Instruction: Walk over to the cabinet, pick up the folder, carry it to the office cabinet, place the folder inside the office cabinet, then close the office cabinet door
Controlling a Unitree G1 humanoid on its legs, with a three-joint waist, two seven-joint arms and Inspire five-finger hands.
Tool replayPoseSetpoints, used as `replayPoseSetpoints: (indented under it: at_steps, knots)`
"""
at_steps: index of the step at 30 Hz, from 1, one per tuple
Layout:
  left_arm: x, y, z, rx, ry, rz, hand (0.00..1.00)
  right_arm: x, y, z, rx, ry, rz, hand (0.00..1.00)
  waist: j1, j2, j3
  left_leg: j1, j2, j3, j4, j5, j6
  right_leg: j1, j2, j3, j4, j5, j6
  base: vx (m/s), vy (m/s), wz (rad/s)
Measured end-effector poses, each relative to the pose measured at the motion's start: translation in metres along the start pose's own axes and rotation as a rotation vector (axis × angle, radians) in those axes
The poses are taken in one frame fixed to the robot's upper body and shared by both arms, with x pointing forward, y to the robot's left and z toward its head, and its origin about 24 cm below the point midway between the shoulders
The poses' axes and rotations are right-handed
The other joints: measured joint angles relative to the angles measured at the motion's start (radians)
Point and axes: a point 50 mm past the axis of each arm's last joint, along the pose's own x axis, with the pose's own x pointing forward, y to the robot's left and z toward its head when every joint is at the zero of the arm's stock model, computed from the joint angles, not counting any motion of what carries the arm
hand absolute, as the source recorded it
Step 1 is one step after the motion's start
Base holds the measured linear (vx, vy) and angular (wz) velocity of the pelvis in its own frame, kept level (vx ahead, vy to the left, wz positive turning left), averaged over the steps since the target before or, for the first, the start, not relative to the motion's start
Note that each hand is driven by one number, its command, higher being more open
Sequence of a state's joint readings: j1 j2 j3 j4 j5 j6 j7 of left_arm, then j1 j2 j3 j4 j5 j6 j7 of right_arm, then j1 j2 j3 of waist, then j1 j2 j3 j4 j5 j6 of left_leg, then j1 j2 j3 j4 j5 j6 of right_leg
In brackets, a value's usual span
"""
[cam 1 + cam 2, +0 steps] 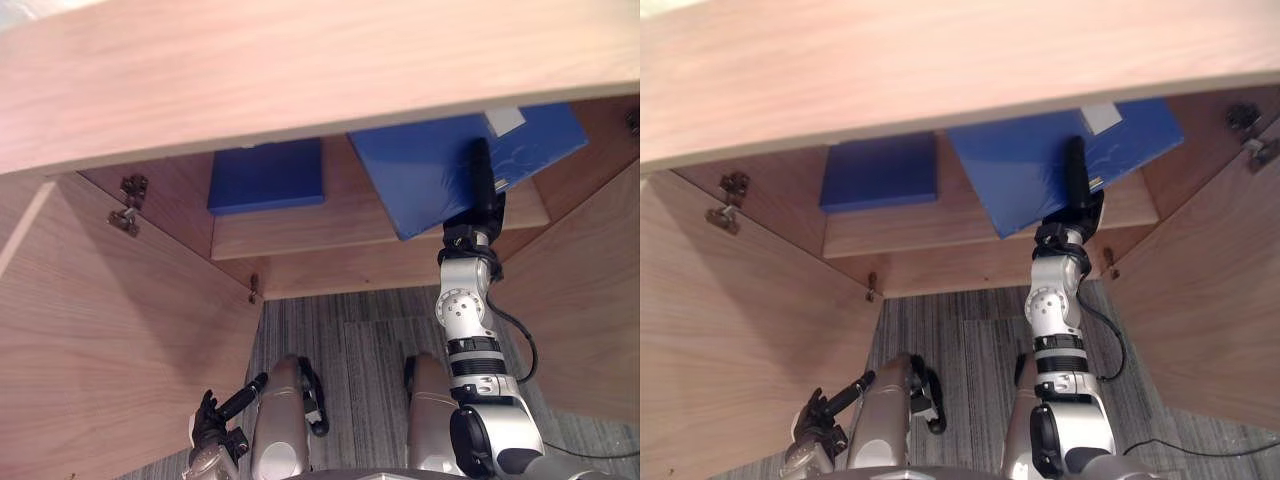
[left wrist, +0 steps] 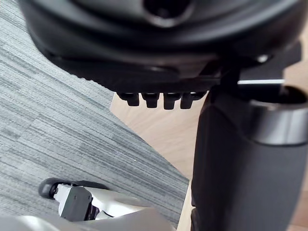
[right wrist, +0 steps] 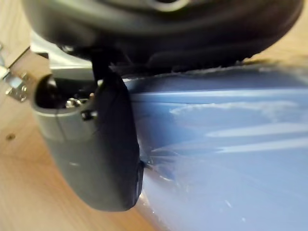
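The office cabinet (image 1: 300,80) stands open before the robot. Its top panel spans the head views, and its left door (image 1: 100,340) and right door (image 1: 1210,300) are swung wide toward the robot. That leaves the inner shelf (image 1: 300,235) reachable above the grey carpet (image 1: 340,340).

The folder (image 1: 420,170), blue with a white label (image 1: 505,120) near its far end, lies angled over the right part of the shelf. Its near corner hangs past the shelf's front edge, so it looks only partly delivered and probably needs pushing further in before release. It sits askew most likely because the arm enters from the lower right, not square to the shelf.

A second blue folder (image 1: 268,175) lies flat further back on the left, apart from the carried one, so the right side is the free spot.

The right arm reaches up and forward, wrist nearly straight. The right hand (image 1: 483,195) pinches the folder's near edge, and its thumb (image 3: 106,154) is pressed flat on the blue cover. The fingers beneath are hidden, but the grip appears closed on it.

The left hand (image 1: 208,428) hangs low beside the left door, fingers loosely relaxed and holding nothing, likely kept clear for the door.

Small metal hinges (image 1: 130,200) show on the left wall.
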State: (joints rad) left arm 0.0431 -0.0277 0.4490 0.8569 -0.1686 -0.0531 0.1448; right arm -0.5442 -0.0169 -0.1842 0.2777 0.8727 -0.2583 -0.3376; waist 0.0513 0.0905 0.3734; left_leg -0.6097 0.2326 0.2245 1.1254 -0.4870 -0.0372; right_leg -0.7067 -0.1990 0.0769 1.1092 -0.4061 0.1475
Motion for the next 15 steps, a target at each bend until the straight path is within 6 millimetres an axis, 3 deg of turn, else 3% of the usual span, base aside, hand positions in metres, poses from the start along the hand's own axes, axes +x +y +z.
replayPoseSetpoints:
  at_steps: [3, 8, 15]
  knots:
    - [0.002, -0.004, 0.004, -0.030, -0.005, -0.004, 1.00, 0.005, 0.007, 0.006, 0.007, -0.022, 0.002, 0.00, 0.004, 0.000, 0.018, -0.063, 0.006, 0.016, 0.075, -0.031, 0.012, -0.086, 0.002, 0.040, 0.074, -0.017, 0.010, 0.04, 0.093, -0.14]
    - [0.005, -0.010, 0.005, -0.021, 0.044, -0.023, 1.00, 0.021, 0.024, 0.034, 0.040, -0.111, 0.010, 0.00, 0.009, 0.005, 0.070, -0.165, 0.009, 0.015, 0.175, -0.063, 0.024, -0.200, 0.001, 0.071, 0.170, -0.039, 0.023, 0.02, 0.074, -0.01]
    - [0.001, -0.009, -0.007, -0.035, 0.103, -0.010, 1.00, 0.035, 0.031, 0.052, 0.201, -0.136, -0.048, 0.00, 0.023, 0.007, 0.075, -0.201, 0.003, 0.010, 0.191, -0.064, 0.026, -0.234, -0.007, 0.070, 0.188, -0.041, 0.021, 0.01, 0.033, 0.04]
